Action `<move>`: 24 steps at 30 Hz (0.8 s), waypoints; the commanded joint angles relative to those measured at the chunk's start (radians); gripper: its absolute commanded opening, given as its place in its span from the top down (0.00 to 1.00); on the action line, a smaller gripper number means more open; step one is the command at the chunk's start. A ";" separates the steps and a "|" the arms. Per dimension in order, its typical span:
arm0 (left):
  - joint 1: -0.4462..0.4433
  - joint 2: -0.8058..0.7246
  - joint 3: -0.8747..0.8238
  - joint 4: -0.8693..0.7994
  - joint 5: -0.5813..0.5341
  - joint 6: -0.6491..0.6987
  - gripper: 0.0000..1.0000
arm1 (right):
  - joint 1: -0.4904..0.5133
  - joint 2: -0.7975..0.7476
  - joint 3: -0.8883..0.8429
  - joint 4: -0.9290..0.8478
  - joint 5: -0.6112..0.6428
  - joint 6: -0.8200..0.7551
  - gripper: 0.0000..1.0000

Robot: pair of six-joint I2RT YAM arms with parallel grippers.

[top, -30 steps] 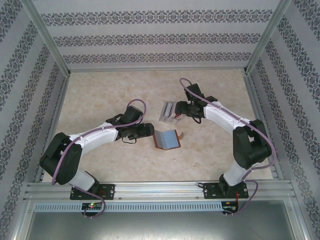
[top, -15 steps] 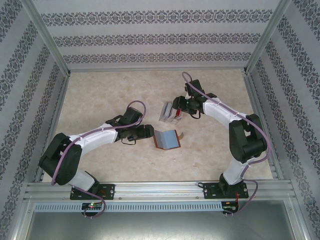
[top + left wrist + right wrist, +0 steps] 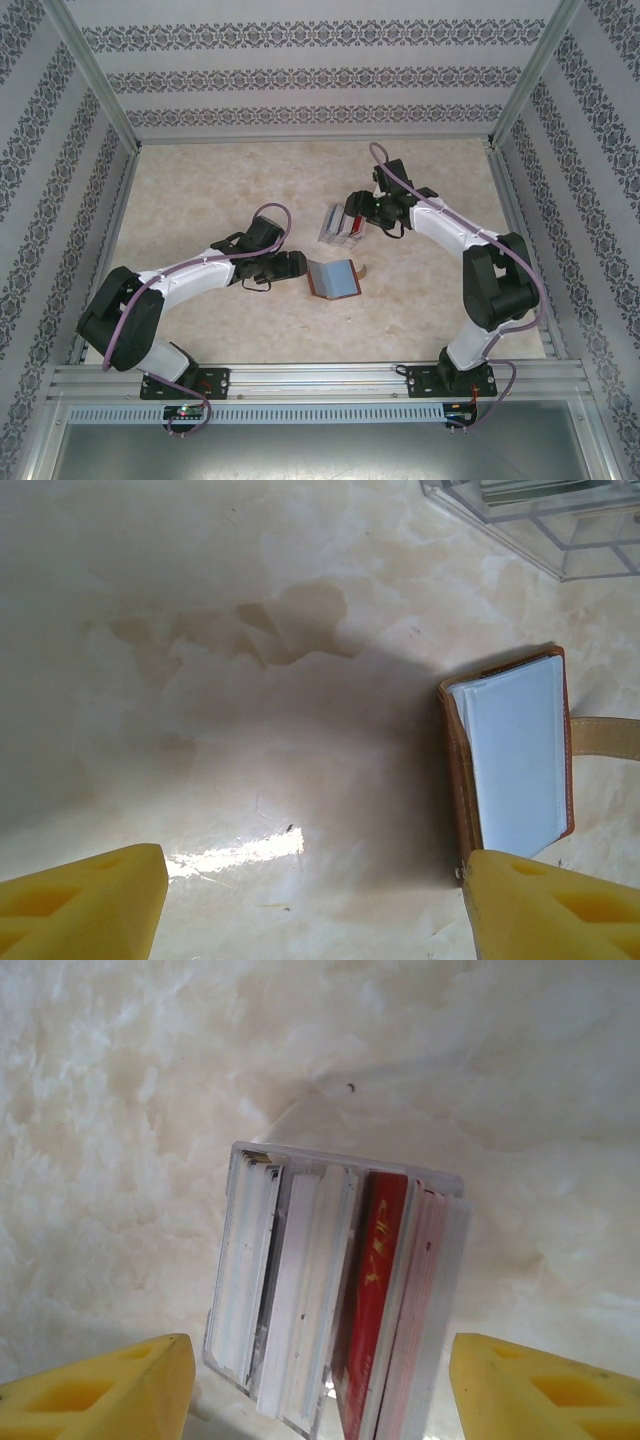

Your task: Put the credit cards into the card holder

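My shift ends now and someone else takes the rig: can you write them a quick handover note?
Left gripper: open, low over the table, beside the open card holder, holding nothing.
Right gripper: open, above the clear box, gripping nothing.
Credit cards: standing on edge in that box.
Done: holder lies open.
To do: pick each card, slide it into the holder.

Table (image 3: 200, 190) — card holder (image 3: 335, 278), clear box (image 3: 338, 224).
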 commanded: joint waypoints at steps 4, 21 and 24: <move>-0.012 -0.042 -0.002 -0.008 -0.020 0.011 0.22 | -0.016 0.018 -0.048 0.028 0.020 0.041 0.31; -0.011 -0.032 -0.007 -0.005 -0.018 0.011 0.22 | -0.014 0.027 -0.061 0.085 -0.079 0.017 0.55; -0.011 -0.013 0.012 -0.019 -0.006 0.018 0.22 | -0.014 0.023 -0.065 0.085 -0.077 0.015 0.57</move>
